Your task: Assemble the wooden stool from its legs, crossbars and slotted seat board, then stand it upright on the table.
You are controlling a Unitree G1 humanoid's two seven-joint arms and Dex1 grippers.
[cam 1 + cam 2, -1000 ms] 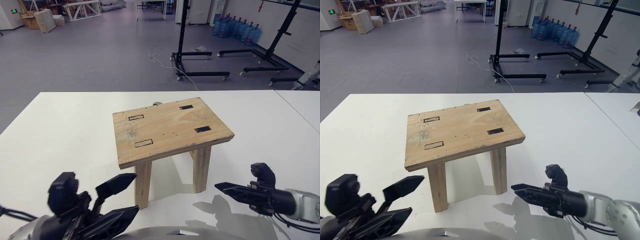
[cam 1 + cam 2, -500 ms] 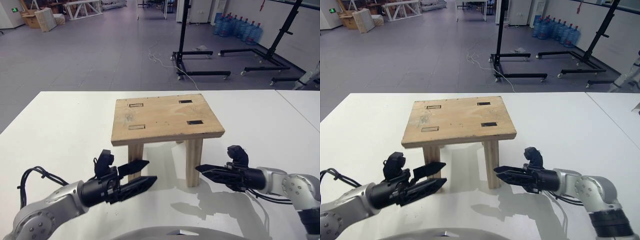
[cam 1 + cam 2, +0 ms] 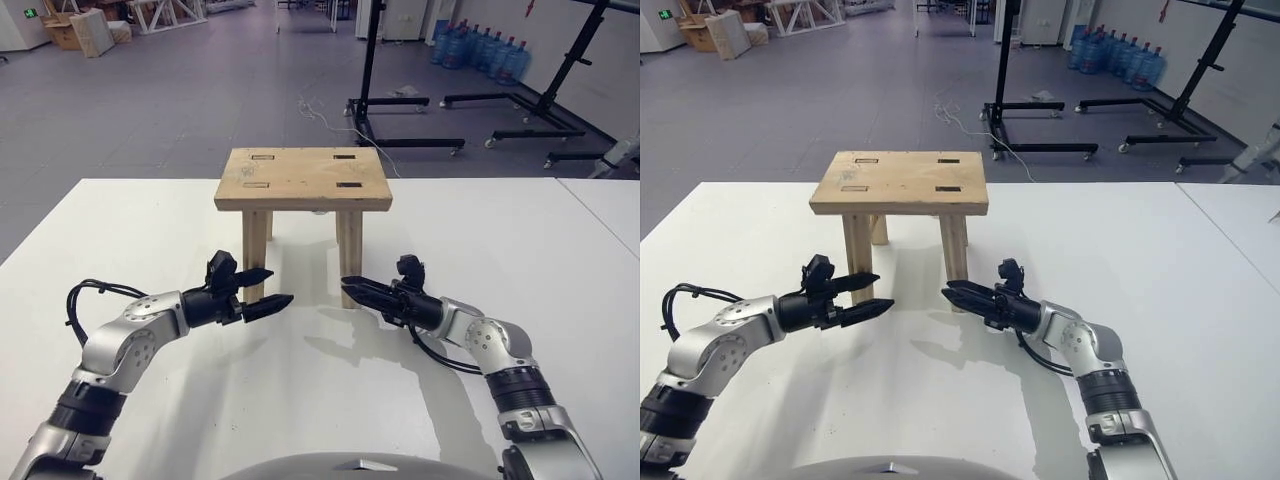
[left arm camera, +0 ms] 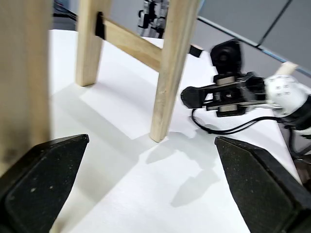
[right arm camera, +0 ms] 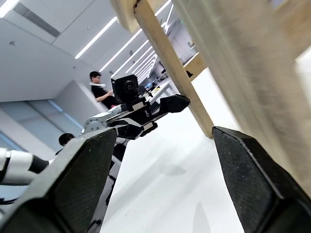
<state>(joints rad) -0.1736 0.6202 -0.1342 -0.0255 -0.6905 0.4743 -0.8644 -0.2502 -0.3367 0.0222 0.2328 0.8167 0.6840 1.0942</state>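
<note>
The left gripper [image 3: 274, 287] hung open, fingers well parted, holding nothing; facing it across a short gap, the right gripper [image 3: 350, 287] was spread and empty too, both low over the table [image 3: 560, 250]; just beyond them, ahead of the gap, the stool [image 3: 300, 178] stood upright on its legs, pushed back by both; the right tips lay against its near leg [image 3: 348, 255]. The build looked finished and the stool set down; what remained seemed the letting-go; the next move called for drawing both arms back without nudging a leg.
</note>
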